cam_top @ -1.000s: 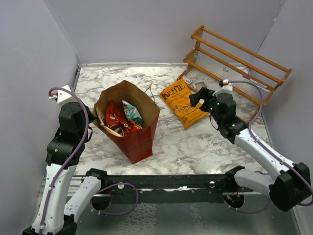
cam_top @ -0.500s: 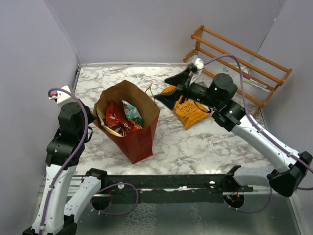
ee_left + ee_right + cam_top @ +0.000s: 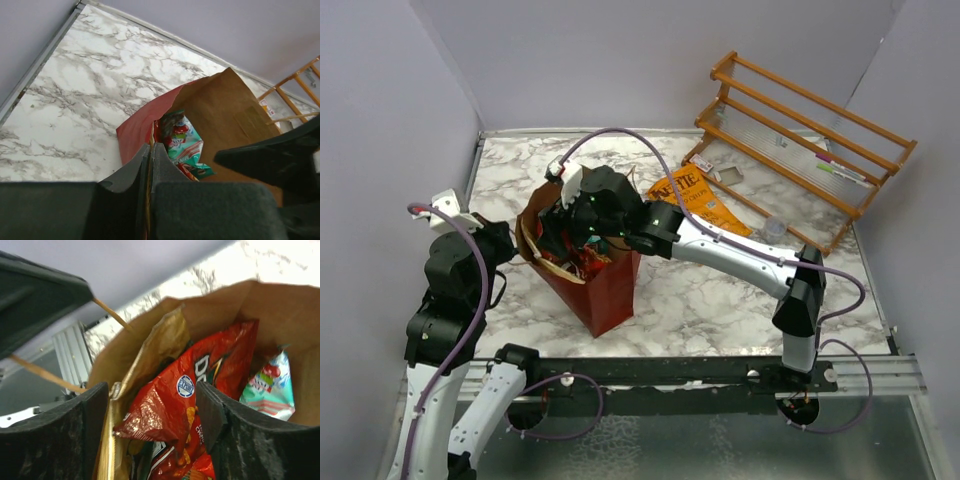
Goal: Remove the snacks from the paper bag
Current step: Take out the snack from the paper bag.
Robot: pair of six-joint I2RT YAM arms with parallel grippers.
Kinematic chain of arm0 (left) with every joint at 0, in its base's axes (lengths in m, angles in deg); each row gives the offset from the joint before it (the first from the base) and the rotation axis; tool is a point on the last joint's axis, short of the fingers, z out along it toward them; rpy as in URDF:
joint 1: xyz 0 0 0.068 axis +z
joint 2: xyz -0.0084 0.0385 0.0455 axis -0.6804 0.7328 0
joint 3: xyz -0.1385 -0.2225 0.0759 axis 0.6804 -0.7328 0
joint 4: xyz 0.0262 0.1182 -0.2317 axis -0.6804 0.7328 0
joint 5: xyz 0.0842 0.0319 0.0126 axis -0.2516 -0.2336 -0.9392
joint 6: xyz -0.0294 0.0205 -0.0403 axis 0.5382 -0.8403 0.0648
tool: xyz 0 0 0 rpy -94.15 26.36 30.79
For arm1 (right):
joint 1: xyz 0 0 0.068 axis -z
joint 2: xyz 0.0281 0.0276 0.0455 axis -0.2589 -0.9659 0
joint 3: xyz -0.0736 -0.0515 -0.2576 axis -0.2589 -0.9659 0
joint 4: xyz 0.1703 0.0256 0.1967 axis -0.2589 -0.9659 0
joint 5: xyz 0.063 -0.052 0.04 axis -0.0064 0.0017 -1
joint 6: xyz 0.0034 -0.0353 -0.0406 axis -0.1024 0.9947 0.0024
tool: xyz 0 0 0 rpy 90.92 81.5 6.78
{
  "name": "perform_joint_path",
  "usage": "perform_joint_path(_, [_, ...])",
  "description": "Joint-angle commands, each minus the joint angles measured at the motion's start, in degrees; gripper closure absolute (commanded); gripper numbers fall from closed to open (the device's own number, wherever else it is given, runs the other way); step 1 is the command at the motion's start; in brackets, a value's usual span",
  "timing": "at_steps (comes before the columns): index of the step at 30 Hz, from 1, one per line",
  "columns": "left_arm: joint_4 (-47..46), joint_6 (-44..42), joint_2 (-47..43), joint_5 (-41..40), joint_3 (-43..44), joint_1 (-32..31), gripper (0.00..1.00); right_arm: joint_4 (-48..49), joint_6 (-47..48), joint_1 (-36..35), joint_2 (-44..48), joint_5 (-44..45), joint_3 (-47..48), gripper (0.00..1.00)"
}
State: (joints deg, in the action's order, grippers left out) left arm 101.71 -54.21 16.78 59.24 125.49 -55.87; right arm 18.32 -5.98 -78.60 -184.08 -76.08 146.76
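The dark red paper bag (image 3: pixel 608 290) stands open at centre left. My left gripper (image 3: pixel 514 247) is shut on its left string handle; in the left wrist view the gripper (image 3: pixel 149 156) pinches the string. My right gripper (image 3: pixel 566 232) is open over the bag's mouth. In the right wrist view its jaws (image 3: pixel 152 412) straddle a red chip packet (image 3: pixel 200 385) without closing on it. A tan chip bag (image 3: pixel 160 342) lies left of it and a teal pack (image 3: pixel 267 385) lies right. The orange Kettle bag (image 3: pixel 705 200) lies on the table, partly hidden by the right arm.
A wooden slatted rack (image 3: pixel 810 120) stands at the back right. A small grey cup (image 3: pixel 775 228) and a small white card (image 3: pixel 730 175) lie in front of it. Tan string handles (image 3: pixel 112 315) stick out from the bag's rim. Grey walls close in the table.
My right arm has swung left from the Kettle bag, which stays on the table, to the paper bag's mouth. My left arm has shifted slightly, still at the bag's rim.
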Motion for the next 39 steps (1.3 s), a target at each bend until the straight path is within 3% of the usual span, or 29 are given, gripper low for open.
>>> perform_joint_path(1, [-8.6, -0.4, -1.9, 3.1, 0.4, -0.4, 1.0, -6.9, -2.3, -0.7, -2.7, 4.4, 5.5, 0.32])
perform_joint_path(9, [-9.1, -0.5, -1.8, 3.5, 0.1, -0.5, 1.0, -7.6, -2.2, -1.3, -4.6, 2.8, 7.1, 0.33])
perform_joint_path(17, [-9.2, -0.6, -2.2, 3.9, 0.2, -0.6, 1.0, -13.7, -0.8, -3.3, -12.6, 6.1, 17.0, 0.34])
perform_joint_path(23, [-8.7, -0.7, -2.5, 3.8, 0.4, -0.7, 1.0, -17.9, -0.4, -4.2, -17.2, 11.5, 22.1, 0.51])
perform_joint_path(28, [-8.6, -0.8, -3.0, 3.3, 0.1, -0.7, 1.0, -18.0, 0.4, -4.2, -16.3, 13.8, 22.8, 0.81])
perform_joint_path(31, [-8.2, -0.7, -3.1, 2.5, -0.4, -0.8, 1.0, -14.6, 1.6, -4.3, -12.0, 15.6, 20.8, 0.92])
perform_joint_path(33, [-7.7, -0.5, -3.3, 1.4, -0.8, -0.8, 1.0, -9.7, 2.4, -4.2, -7.7, 15.9, 17.1, 0.98])
perform_joint_path(39, [-6.6, 0.0, -3.6, -0.5, -1.1, -0.8, 1.0, 4.2, 2.6, -4.2, 3.2, 17.6, 7.9, 0.99])
